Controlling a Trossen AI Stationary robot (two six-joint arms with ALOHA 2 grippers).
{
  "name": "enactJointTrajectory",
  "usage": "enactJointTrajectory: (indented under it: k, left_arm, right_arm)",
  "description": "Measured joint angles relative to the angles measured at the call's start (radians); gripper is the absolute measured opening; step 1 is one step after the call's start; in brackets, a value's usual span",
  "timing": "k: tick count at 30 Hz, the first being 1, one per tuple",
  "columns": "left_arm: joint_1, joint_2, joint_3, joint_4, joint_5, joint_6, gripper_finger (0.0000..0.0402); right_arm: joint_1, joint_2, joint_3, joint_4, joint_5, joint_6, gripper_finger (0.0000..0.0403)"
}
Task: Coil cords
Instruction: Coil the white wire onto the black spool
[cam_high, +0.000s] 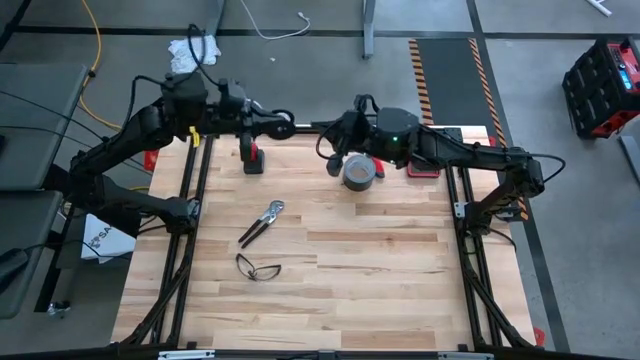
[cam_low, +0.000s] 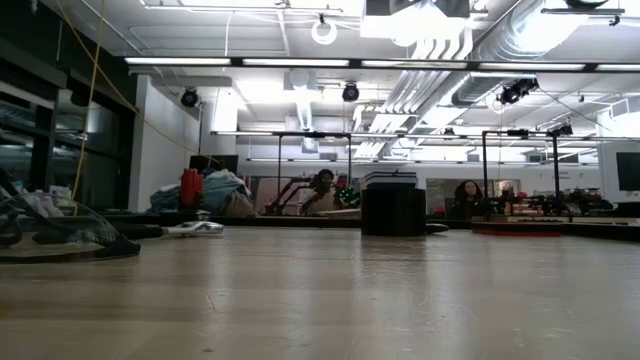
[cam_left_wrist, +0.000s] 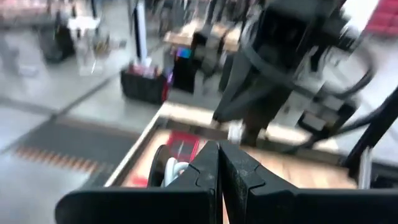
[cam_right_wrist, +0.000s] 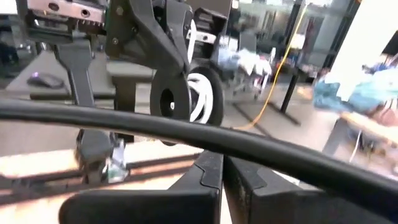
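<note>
Both arms are up at the 12 o'clock edge of the tabletop (cam_high: 380, 270), facing each other, left arm coming in from 9 o'clock and right arm from 3. My left fingers (cam_left_wrist: 202, 177) are pressed flat together with no gap showing. The little black spool (cam_right_wrist: 169, 99) with the white cord (cam_right_wrist: 204, 93) wound on it sits right against the side of them, up in the air off the wood. From straight above it's a small dark ring (cam_high: 283, 123) at the tip of my left arm. Whether it's actually pinched or just hanging there beside the fingers, I honestly can't tell. From my left wrist the cord peeks out just beside the left-hand finger. My right fingers (cam_right_wrist: 208, 177) are closed tight too, with nothing in them, pointed at the spool from a short way off, and a thick black cable (cam_right_wrist: 261, 146) runs across in front of them. The grey tape roll (cam_high: 358, 172) sits on the wood at about 4 o'clock from the spool. The pliers (cam_high: 262, 222) lie toward 6 o'clock from it, and the safety glasses (cam_high: 258, 267) further along the same way, well apart from both arms.
</note>
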Motion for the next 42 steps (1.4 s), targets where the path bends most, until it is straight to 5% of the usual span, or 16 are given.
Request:
enactJointTrajectory:
  k: [8,15,21,30,42]
  left_arm:
    - [-0.043,-0.011,-0.248,-0.006,0.052,-0.161,0.0000]
    - [-0.104,0.005,-0.674,0.542,0.131,-0.497,0.0000]
    - [-0.141,0.125,-0.925,0.936,0.115,-0.775,0.0000]
    - [-0.158,0.441,-0.948,1.175,0.116,-0.941,0.0000]
    - [-0.158,0.728,-0.942,1.479,0.142,-1.156,0.0010]
  right_arm:
    - [-0.002,0.001,0.000,-0.353,-0.001,0.122,0.0000]
    - [-0.002,-0.017,-0.066,-0.658,-0.029,0.238,0.0000]
    - [0.017,-0.173,-0.340,-0.631,-0.090,0.423,0.0000]
    - [0.093,-0.404,-0.706,-0.347,-0.107,0.771,0.0000]
    - [0.148,-0.423,-0.740,-0.318,-0.101,0.818,0.0000]
